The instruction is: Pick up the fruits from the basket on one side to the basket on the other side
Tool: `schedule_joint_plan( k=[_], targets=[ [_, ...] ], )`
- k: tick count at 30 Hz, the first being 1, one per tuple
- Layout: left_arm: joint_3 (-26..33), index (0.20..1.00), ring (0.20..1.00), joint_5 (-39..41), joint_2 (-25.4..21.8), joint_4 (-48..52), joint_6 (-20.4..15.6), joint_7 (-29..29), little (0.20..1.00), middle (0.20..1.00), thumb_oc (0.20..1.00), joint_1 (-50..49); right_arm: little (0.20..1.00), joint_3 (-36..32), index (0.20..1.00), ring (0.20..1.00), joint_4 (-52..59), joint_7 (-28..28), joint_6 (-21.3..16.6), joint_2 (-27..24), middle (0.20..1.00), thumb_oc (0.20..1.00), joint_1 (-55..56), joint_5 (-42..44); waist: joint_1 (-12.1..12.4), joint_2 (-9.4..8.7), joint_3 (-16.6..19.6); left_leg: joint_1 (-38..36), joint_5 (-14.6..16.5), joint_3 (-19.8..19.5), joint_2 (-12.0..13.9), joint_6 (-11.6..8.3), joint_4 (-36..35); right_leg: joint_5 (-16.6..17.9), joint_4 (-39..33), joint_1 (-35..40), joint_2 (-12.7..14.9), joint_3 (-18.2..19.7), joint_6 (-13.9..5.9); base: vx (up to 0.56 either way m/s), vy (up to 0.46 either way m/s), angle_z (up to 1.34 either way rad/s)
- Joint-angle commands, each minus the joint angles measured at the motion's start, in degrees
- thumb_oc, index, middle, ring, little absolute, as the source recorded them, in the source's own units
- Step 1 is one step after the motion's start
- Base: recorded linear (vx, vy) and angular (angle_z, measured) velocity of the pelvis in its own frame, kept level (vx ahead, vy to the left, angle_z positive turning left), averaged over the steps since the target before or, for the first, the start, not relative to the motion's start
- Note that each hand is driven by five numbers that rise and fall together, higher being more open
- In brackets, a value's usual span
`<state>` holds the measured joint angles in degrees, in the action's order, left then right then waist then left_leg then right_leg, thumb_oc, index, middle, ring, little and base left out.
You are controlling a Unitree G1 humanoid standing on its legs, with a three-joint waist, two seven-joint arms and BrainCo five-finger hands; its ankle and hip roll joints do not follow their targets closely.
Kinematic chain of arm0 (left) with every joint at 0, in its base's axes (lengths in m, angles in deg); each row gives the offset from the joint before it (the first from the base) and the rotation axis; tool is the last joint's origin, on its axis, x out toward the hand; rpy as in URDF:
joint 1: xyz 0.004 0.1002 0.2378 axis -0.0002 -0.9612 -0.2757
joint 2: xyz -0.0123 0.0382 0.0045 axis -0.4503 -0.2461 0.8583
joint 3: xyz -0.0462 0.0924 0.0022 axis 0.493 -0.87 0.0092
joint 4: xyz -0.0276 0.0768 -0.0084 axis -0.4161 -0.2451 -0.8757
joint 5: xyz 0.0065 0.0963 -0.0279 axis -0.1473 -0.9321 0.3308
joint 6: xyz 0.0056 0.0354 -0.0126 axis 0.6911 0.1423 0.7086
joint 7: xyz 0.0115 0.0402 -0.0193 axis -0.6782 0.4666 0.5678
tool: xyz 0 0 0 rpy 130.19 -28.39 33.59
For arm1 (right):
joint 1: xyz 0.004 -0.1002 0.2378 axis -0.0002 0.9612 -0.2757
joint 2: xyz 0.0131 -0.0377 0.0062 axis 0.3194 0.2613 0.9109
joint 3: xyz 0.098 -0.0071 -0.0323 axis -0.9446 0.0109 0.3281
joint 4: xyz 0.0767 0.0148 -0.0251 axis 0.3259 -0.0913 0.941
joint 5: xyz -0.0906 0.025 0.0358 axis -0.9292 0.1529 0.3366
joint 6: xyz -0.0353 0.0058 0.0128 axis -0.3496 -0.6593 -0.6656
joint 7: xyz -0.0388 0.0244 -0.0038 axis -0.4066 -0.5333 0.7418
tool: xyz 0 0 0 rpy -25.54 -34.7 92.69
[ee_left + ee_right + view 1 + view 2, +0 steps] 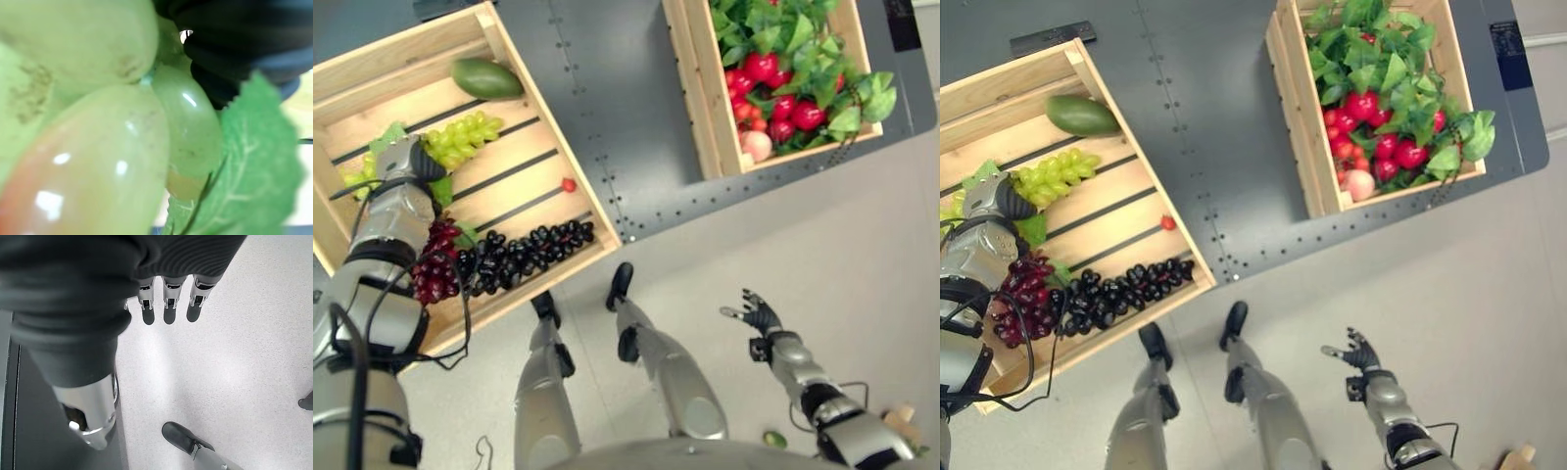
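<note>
– Green grapes sit right by the left hand in the left crate. Can't tell if it grips.
– Right hand?
– Released, fingers straight, over the floor, near side.

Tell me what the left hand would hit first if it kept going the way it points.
Probably the green grapes: the left hand is in the left crate, and grapes show right against its wrist camera.

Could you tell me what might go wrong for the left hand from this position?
The left hand sits on the green grapes with its fingers hidden, so its hold may be poor. A leaf beside the grapes could get caught. The dark grapes lie near the arm and could be nudged.
</note>
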<state>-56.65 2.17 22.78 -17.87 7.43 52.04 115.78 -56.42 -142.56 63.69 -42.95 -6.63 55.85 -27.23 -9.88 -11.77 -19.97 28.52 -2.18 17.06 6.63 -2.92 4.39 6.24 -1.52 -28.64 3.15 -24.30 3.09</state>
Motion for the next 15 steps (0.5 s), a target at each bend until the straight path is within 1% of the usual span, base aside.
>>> schedule_joint_plan(
  k=[1, 8, 9, 10, 11, 14, 15],
  targets=[
    [0.86, 0.200, 0.200, -0.85, 3.33, -1.29, -0.69, 2.93, 0.200, 0.200, 0.200, -5.85, 1.000, -0.42, 1.000, 1.000, 0.81, -0.53, -1.21, -2.21, 1.000, 1.000, 2.54, 1.20, 1.64, -1.15, 0.11, -1.48, -3.57, -1.86, 4.55, -4.33, -2.32, -1.25, 1.48, -0.88, -0.05, -2.20, -8.29, 0.00, 0.000, 0.00],
    [4.81, 0.200, 0.200, 2.39, 3.92, 3.01, -1.85, 2.17, 0.200, 0.200, 0.200, -9.54, 1.000, -0.91, 1.000, 1.000, 0.50, -0.34, -1.17, -2.05, 1.000, 1.000, 3.43, 0.62, 2.65, -0.33, 0.85, -2.36, -3.36, -1.81, 4.00, -4.24, -2.33, -1.41, 1.14, 0.15, 0.06, -2.08, -8.13, 0.00, 0.000, 0.00],
    [6.41, 0.200, 0.200, 3.64, 4.26, 5.64, -2.51, 1.82, 0.200, 0.200, 0.200, -11.20, 1.000, -1.28, 1.000, 1.000, 0.60, -0.38, -1.26, -1.81, 1.000, 1.000, 3.70, 0.53, 3.28, 0.02, 0.81, -2.65, -3.43, -1.86, 3.82, -4.22, -2.54, -1.44, 0.99, 0.53, 0.19, -2.20, -8.09, -0.01, 0.005, -0.03],
    [6.55, 0.200, 0.200, 3.63, 4.24, 5.81, -2.45, 1.84, 0.200, 0.200, 0.200, -11.41, 1.000, -1.22, 1.000, 1.000, 0.61, -0.38, -1.26, -1.85, 1.000, 1.000, 3.73, 0.52, 3.23, 0.05, 0.82, -2.71, -3.44, -1.86, 3.82, -4.22, -2.58, -1.44, 0.97, 0.59, 0.18, -2.20, -8.10, 0.00, 0.000, 0.00],
    [8.94, 0.200, 0.200, 5.54, 4.47, 10.43, -3.17, 1.40, 0.200, 0.200, 0.200, -14.18, 1.000, -1.99, 1.000, 1.000, 0.34, -0.43, -1.34, -1.78, 1.000, 1.000, 4.23, 0.53, 3.91, 0.60, 0.81, -3.20, -3.37, -1.97, 3.40, -4.12, -2.75, -1.55, 0.86, 1.19, 0.37, -2.36, -8.11, 0.00, 0.000, 0.00],
    [13.09, 0.200, 0.200, 8.36, 5.20, 16.83, -4.62, 1.11, 0.200, 0.200, 0.200, -19.26, 1.000, -3.36, 1.000, 1.000, 0.22, -0.34, -1.45, -1.69, 1.000, 1.000, 5.16, 0.47, 5.24, 1.45, 0.97, -3.91, -3.20, -2.14, 2.90, -4.03, -2.89, -1.85, 0.79, 2.19, 0.68, -2.55, -8.02, -0.01, 0.007, 0.02],
    [14.85, 0.200, 0.200, 8.87, 5.24, 20.32, -4.90, 1.00, 0.200, 0.200, 0.200, -21.77, 1.000, -3.73, 1.000, 1.000, 0.06, -0.24, -1.50, -1.76, 1.000, 1.000, 5.71, 0.54, 5.51, 1.78, 1.07, -4.14, -3.12, -2.31, 2.71, -3.98, -2.88, -1.94, 0.72, 2.61, 0.80, -2.53, -7.99, -0.02, 0.017, 0.09]
  ],
)
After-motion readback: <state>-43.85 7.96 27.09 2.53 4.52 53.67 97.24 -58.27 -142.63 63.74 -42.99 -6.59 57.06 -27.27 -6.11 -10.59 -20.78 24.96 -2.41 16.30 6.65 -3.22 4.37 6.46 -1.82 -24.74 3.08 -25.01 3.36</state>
